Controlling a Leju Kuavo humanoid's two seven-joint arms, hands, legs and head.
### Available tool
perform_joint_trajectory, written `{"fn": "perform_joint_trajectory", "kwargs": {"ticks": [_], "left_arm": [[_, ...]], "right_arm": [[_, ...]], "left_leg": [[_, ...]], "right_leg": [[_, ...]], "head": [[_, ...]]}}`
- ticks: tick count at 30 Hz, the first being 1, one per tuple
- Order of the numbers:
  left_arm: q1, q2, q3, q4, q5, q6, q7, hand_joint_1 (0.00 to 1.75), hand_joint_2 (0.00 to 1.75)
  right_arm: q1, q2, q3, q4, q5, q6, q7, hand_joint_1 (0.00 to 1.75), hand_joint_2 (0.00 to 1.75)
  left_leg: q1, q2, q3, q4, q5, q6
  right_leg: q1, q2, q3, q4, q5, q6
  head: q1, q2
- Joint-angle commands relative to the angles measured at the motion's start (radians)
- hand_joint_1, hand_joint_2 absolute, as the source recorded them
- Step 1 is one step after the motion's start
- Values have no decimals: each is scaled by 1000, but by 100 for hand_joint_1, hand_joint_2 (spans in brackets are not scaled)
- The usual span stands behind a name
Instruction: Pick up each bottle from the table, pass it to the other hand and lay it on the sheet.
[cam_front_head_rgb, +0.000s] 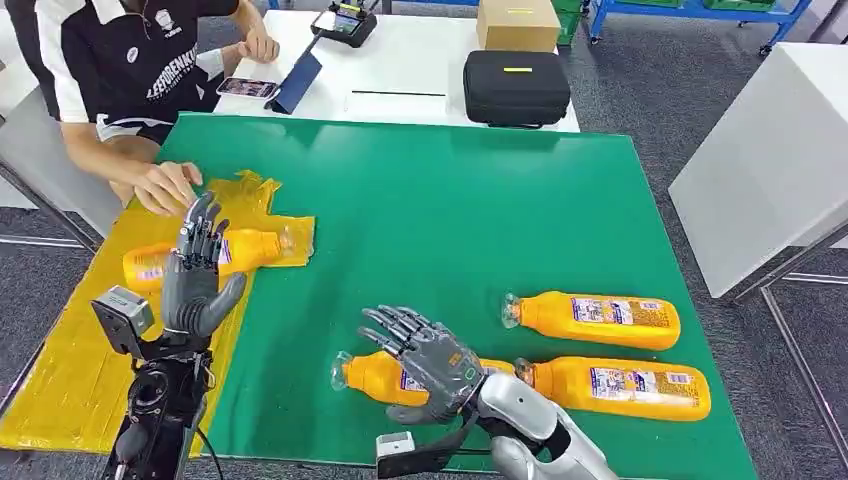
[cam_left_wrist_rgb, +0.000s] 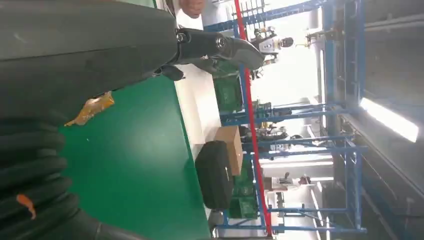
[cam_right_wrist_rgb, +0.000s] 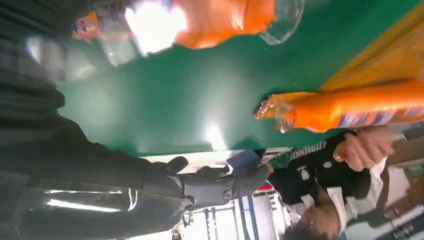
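Observation:
An orange bottle (cam_front_head_rgb: 255, 248) lies on the yellow sheet (cam_front_head_rgb: 70, 370) at the table's left; it also appears as the bottle (cam_right_wrist_rgb: 350, 107) in the right wrist view. My left hand (cam_front_head_rgb: 198, 272) is raised in front of it, fingers straight and apart, holding nothing. A second bottle (cam_front_head_rgb: 372, 377) lies near the front edge, seen close up as bottle (cam_right_wrist_rgb: 220, 20). My right hand (cam_front_head_rgb: 428, 358) hovers over its middle with fingers spread, not gripping. Two more bottles (cam_front_head_rgb: 595, 319) (cam_front_head_rgb: 618, 389) lie to the right on the green table (cam_front_head_rgb: 450, 200).
A person sits at the far left, one hand (cam_front_head_rgb: 165, 186) resting on the sheet's far end. Behind the green table, a white table carries a black case (cam_front_head_rgb: 515, 88), a cardboard box (cam_front_head_rgb: 518, 22) and a phone (cam_front_head_rgb: 246, 88). Another white table (cam_front_head_rgb: 770, 160) stands to the right.

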Motion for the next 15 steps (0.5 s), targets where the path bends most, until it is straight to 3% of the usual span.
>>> {"fn": "perform_joint_trajectory", "kwargs": {"ticks": [1, 15], "left_arm": [[-20, 18, 3, 54, 0, -1, 5, 0, 175], [-31, 6, 19, 80, -3, -16, 5, 0, 175]], "right_arm": [[-25, -27, 24, 73, 4, -8, 10, 0, 175], [41, -54, -9, 67, 57, 8, 112, 0, 175]], "left_leg": [[0, 1, 7, -1, -3, -2], [0, 0, 7, -1, -3, -2]], "right_leg": [[0, -1, 6, 0, -3, -2], [0, -2, 7, 0, -4, -2]], "head": [[0, 0], [0, 0]]}}
